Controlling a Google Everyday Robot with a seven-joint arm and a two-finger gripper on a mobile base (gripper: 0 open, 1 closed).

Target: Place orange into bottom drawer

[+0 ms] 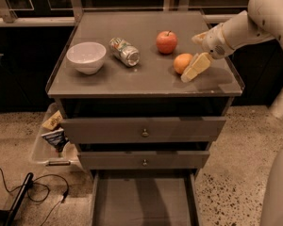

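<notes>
The orange [181,62] sits on the cabinet top [146,76], right of centre and just in front of the red apple [166,42]. My gripper [189,73] comes in from the right on a cream arm and is low over the top, right against the orange's right side. The bottom drawer [144,201] is pulled out at the foot of the cabinet, and its grey floor holds nothing.
A white bowl [86,56] and a tipped can [124,51] lie on the left of the cabinet top. Two upper drawers [144,128] with small knobs are shut. A plastic bin with snack bags [52,135] and cables [33,192] are on the floor at left.
</notes>
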